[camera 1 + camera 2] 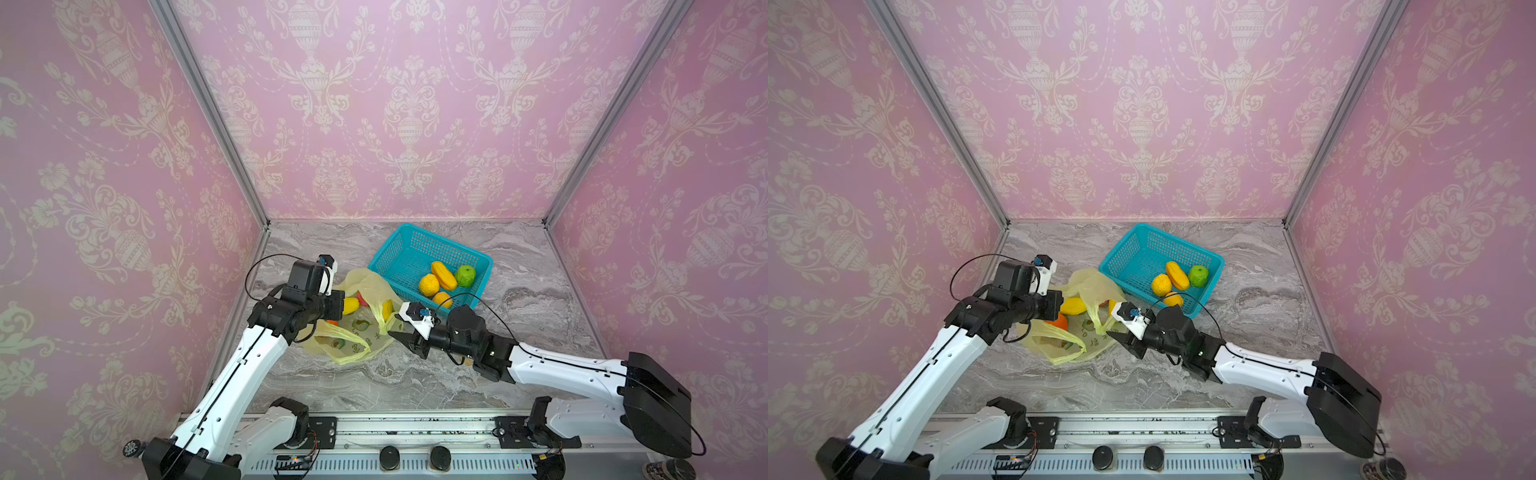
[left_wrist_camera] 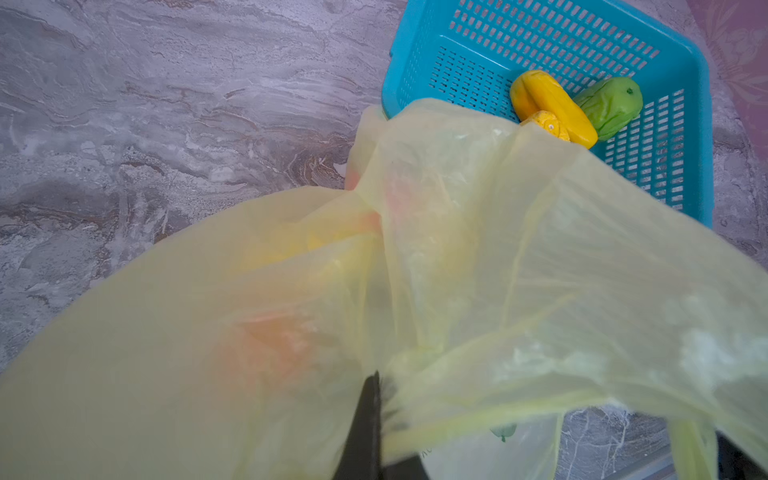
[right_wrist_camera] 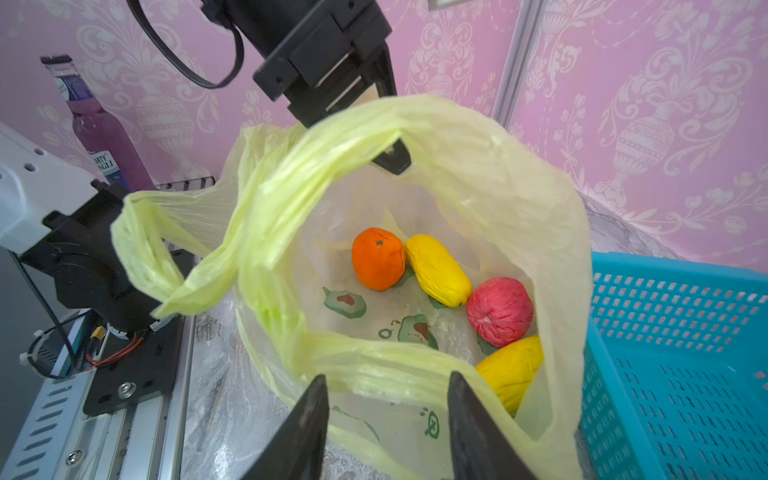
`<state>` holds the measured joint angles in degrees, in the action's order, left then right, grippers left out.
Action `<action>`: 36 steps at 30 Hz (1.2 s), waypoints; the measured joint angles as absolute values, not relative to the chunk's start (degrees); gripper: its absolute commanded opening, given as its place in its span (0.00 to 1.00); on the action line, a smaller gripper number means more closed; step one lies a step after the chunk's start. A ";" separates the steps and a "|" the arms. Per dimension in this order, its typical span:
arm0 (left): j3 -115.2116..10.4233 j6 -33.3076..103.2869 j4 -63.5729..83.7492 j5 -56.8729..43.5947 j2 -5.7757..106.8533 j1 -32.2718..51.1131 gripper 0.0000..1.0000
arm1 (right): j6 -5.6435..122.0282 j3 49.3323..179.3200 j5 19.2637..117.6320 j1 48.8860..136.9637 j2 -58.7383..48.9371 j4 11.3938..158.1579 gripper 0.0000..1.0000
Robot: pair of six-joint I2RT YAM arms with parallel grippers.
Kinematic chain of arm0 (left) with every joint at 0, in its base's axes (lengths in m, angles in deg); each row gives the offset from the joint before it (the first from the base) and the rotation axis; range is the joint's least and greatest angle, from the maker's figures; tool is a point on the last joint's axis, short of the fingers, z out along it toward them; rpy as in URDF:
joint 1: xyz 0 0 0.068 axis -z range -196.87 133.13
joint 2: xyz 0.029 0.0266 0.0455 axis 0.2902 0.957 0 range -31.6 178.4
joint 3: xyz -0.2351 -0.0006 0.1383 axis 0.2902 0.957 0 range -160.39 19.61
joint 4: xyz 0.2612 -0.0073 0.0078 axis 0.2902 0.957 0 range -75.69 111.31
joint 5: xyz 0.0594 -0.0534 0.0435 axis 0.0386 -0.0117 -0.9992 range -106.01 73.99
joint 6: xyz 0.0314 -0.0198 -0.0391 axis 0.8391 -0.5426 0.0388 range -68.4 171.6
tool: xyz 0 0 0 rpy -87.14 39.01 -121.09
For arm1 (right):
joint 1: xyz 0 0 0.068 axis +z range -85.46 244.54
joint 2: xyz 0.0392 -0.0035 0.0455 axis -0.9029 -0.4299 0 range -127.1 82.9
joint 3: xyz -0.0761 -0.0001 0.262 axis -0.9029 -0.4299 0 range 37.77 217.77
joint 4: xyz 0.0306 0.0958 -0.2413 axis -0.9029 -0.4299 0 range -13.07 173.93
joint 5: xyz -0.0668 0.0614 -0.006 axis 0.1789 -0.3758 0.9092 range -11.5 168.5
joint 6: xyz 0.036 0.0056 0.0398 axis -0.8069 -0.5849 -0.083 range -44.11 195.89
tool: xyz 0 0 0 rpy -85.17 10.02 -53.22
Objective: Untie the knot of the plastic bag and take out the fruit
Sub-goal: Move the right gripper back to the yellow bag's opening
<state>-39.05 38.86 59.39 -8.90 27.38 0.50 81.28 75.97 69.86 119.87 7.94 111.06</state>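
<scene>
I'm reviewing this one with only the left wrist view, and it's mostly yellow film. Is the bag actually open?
Observer: Yes. The right wrist view looks straight into the bag through its wide-open mouth.
Operator: What's left inside?
Observer: Four pieces show: an orange fruit, a long yellow fruit, a pink-red fruit and a second yellow fruit.
Operator: And the basket? I count three there.
Observer: Both top views show four in the basket. The one you lack is an orange-yellow fruit near its front edge.
</scene>
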 measured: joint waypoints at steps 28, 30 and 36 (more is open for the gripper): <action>-39.05 38.86 59.39 -8.90 27.42 0.50 0.00 | 86.13 76.84 76.19 124.59 9.03 110.14 0.90; -39.05 38.86 59.39 -8.90 27.44 0.50 0.00 | 86.77 78.61 78.29 126.10 5.73 109.75 0.91; -39.05 38.86 59.39 -8.90 27.44 0.50 0.00 | 88.49 81.50 83.58 128.35 0.49 108.07 0.89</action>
